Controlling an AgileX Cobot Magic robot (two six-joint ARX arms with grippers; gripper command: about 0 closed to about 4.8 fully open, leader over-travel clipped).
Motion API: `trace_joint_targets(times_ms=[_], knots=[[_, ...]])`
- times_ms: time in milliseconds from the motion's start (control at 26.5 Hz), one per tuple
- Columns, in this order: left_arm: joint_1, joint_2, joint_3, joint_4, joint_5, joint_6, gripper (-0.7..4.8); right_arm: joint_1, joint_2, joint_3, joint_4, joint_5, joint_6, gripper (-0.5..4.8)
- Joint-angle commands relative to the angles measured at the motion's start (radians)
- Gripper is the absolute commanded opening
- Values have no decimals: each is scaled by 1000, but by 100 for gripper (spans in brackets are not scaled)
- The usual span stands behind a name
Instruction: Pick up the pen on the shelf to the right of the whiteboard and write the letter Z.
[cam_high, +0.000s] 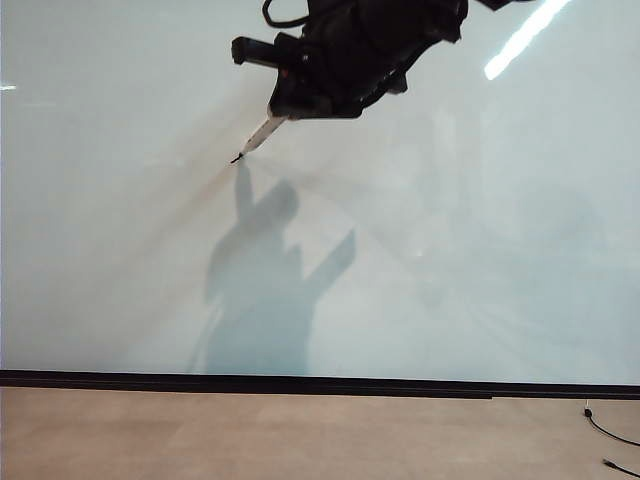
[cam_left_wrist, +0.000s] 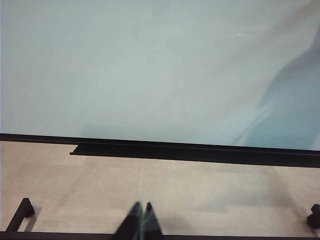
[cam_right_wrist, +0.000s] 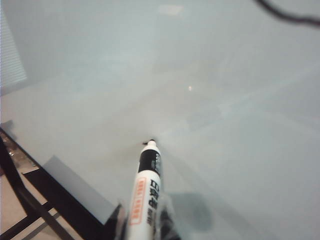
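The pale whiteboard (cam_high: 120, 200) fills most of the exterior view. High on it, near the top middle, my right gripper (cam_high: 283, 112) is shut on the pen (cam_high: 260, 133), a slim white marker. Its dark tip points down-left and sits at the board's surface. In the right wrist view the pen (cam_right_wrist: 146, 192) sticks out from between the jaws of the right gripper (cam_right_wrist: 145, 222), with its tip against the whiteboard (cam_right_wrist: 225, 100). No letter Z shows on the board. My left gripper (cam_left_wrist: 142, 206) is shut and holds nothing, hanging over the floor below the whiteboard (cam_left_wrist: 150, 70).
A dark strip (cam_high: 300, 383) runs along the board's bottom edge, with a black ledge (cam_left_wrist: 200, 151) under it. Beige floor (cam_high: 300, 435) lies below. A black cable (cam_high: 610, 432) trails at the lower right. The arm's shadow (cam_high: 265, 290) falls on the board.
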Motion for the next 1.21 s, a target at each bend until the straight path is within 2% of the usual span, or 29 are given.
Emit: trace_joint_targets(times_ms=[38,1207], knots=[[0,0,2,5,0,4,-4,-10,-34,8,7,49,-19,-6],[0,0,2,5,0,4,-4,-67,-276,6,-133,122,-126,-6]])
